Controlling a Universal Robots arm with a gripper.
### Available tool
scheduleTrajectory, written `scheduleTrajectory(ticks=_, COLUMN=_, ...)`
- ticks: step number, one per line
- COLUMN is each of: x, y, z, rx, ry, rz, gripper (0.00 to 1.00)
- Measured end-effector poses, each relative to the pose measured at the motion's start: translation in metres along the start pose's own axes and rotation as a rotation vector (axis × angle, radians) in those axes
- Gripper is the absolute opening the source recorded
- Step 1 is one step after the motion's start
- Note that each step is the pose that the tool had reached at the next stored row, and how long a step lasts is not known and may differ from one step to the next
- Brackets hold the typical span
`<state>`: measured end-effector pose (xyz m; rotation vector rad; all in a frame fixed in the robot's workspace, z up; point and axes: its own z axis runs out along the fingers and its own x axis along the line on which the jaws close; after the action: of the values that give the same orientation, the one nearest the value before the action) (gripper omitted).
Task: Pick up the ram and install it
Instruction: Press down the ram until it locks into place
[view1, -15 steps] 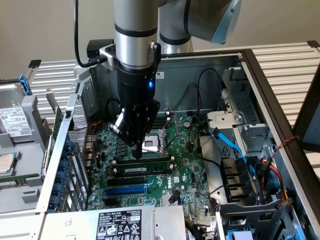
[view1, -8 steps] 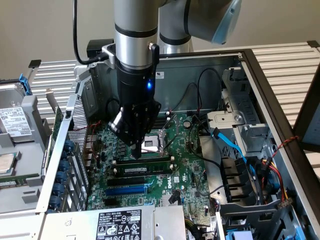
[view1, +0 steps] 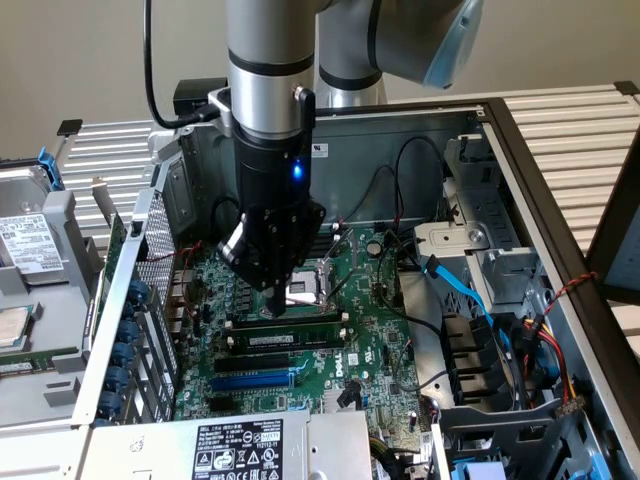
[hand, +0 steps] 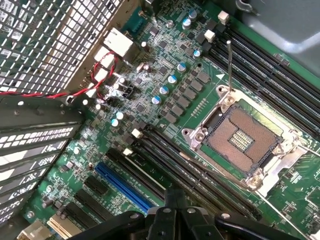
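In the exterior view, nearest the camera, a silver power supply (view1: 235, 447) with a black label lies along the front edge of the open computer case (view1: 520, 180). Just behind it sits the green motherboard (view1: 370, 330), carrying a blue slot (view1: 252, 381) and, beyond that, black slots. The ram (view1: 287, 341) lies in the slot area between the blue slot and the processor socket (view1: 303, 292). Its long axis runs across the board, from the exterior view's left to the exterior view's right, parallel to the neighbouring slots, with its white label facing the camera. Whether it is fully seated cannot be determined. The hand (view1: 276, 306) hangs vertically from the grey arm (view1: 270, 80), its tip directly above the rear edge of the ram; contact cannot be confirmed. The hand is closed, and it holds nothing that can be seen. A blue indicator light (view1: 296, 170) glows on its black body. In the wrist view, the hand (hand: 176, 200) shows with its black fingers together, above the parallel black memory slots (hand: 175, 165); the open socket (hand: 247, 142) lies beyond them. Farther back in the exterior view, black and blue cables (view1: 455, 290) run towards the drive bay on the exterior view's right.
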<state>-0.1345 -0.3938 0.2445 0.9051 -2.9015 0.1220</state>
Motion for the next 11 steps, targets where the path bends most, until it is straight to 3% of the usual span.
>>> scheduleTrajectory(ticks=2, x=-0.0001, y=0.0, z=0.0, rx=0.001, ry=-0.0046, rz=0.018, gripper=0.11)
scheduleTrajectory(ticks=11, x=0.0, y=0.0, z=0.0, rx=-0.0077, ry=-0.0048, rz=0.126, gripper=0.11)
